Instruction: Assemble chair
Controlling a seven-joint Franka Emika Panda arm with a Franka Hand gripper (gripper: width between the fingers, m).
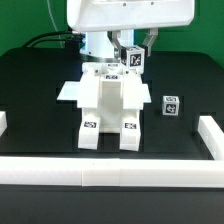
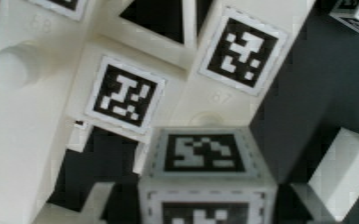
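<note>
The partly joined chair (image 1: pixel 108 105) stands in the middle of the black table. It is white, with two tagged square legs (image 1: pixel 92 122) pointing toward the front rail and a flat slab (image 1: pixel 72 92) sticking out to the exterior view's left. My gripper (image 1: pixel 133 62) hangs just behind it at its far right corner, shut on a small white tagged post (image 2: pixel 202 160). In the wrist view the post sits between my two fingers (image 2: pixel 329 188), close against the chair's tagged white faces (image 2: pixel 126 92).
A loose tagged white cube (image 1: pixel 171 105) lies on the table to the exterior view's right of the chair. White border rails run along the front (image 1: pixel 110 172) and the right side (image 1: pixel 210 135). Cables trail at the back left.
</note>
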